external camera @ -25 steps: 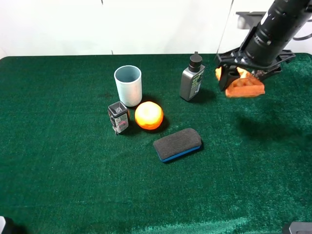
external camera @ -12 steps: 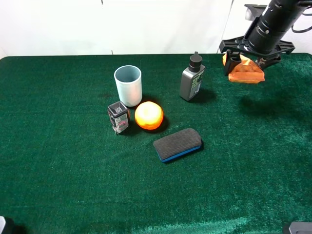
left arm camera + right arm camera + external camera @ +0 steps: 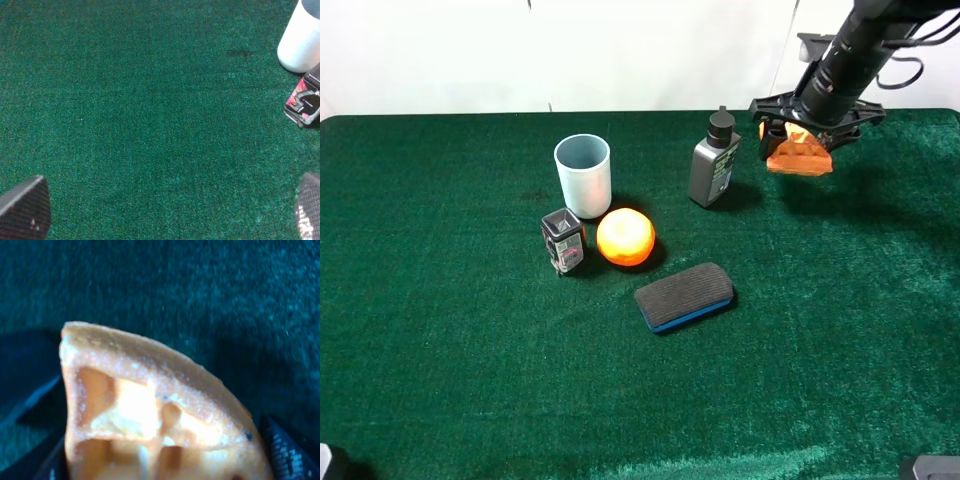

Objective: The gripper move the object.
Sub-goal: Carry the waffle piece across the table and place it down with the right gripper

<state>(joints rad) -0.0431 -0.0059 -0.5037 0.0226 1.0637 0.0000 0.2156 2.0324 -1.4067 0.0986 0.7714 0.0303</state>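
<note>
My right gripper (image 3: 798, 140) is shut on the orange waffle wedge (image 3: 800, 156) and holds it above the green cloth at the far right, just right of the grey bottle (image 3: 714, 160). In the right wrist view the wedge (image 3: 150, 415) fills the frame between the dark fingers (image 3: 287, 452), its square pockets showing. My left gripper (image 3: 165, 210) is open and empty over bare cloth; only its two fingertips (image 3: 25, 207) show at the frame's corners. It is out of the high view.
A pale blue cup (image 3: 583, 175), a small dark box (image 3: 563, 241), a round orange ball (image 3: 625, 237) and a black-and-blue eraser (image 3: 684, 296) stand mid-table. The cup (image 3: 302, 37) and box (image 3: 305, 100) also show in the left wrist view. A white wall lies behind.
My right gripper has carried the wedge down and back, then leftward toward the grey bottle. The left arm and the other objects have not moved.
</note>
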